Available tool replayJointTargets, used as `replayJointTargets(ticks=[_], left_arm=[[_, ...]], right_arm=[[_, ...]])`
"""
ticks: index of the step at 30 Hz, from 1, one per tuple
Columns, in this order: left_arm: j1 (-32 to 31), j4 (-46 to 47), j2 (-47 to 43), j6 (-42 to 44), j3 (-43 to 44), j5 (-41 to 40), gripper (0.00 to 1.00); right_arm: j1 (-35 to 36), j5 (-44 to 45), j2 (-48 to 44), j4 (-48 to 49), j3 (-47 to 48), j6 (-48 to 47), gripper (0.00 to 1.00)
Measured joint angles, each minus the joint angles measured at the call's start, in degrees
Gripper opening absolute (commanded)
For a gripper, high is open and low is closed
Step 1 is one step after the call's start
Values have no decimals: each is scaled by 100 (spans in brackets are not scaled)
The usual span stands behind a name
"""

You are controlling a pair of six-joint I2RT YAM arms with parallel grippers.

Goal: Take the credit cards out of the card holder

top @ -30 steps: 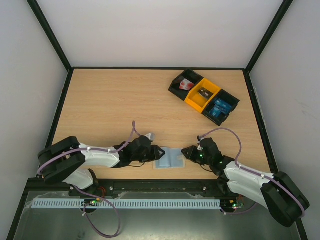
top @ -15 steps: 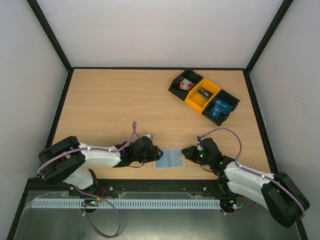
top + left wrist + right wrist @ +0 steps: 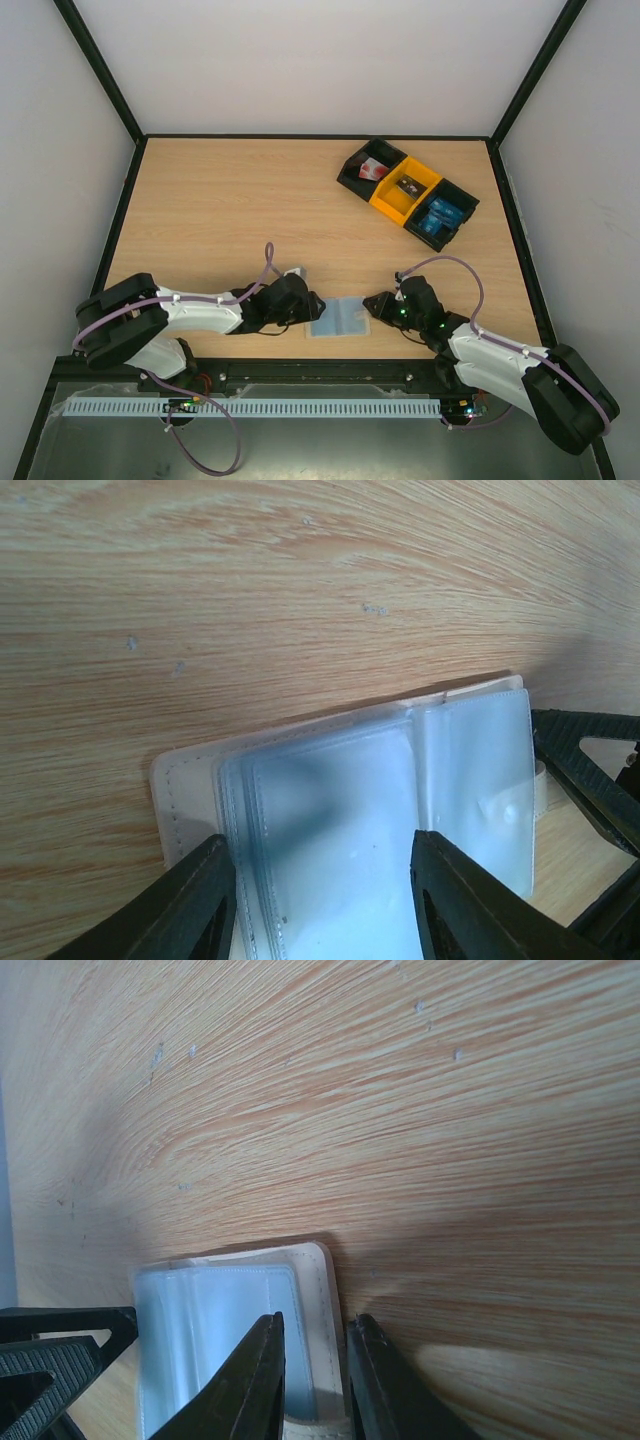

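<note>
The holder [image 3: 338,318] lies flat by the table's near edge, between both grippers. It is made of translucent pale-blue plastic pockets with a stitched whitish border and rounded corners. The right gripper [image 3: 312,1385] is pinched on one edge. The left gripper [image 3: 322,900] is spread, with a finger on either side of the other end. The table [image 3: 220,210] is light wood-grain laminate, faintly speckled, enclosed by plain white walls [image 3: 300,60] with black framing. Blue cards [image 3: 441,216] sit in the black bin [image 3: 460,193] at far right.
</note>
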Motion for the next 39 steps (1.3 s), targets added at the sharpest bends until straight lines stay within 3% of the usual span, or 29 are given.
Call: replayJointTargets(ticks=[8,16,22,29,35,39], left_arm=[[-42,-35,35,-20,33,-68,50],[-57,608,474,-181,131,26,43],[-61,1231,866,-358,197,352,35],[-144,1462,894,-540,140,664,11],[-164,1746,702,-695,-31,769,3],[-164,1882,640,-713,-44,785,3]], right_arm=[[0,0,-44,0,-26,2,19],[0,37,-74,109,-111,61,19],[0,44,-74,144,-129,83,19],[0,46,-70,153,-129,83,19],[0,46,-68,157,-131,81,19],[0,44,-63,168,-131,79,19]])
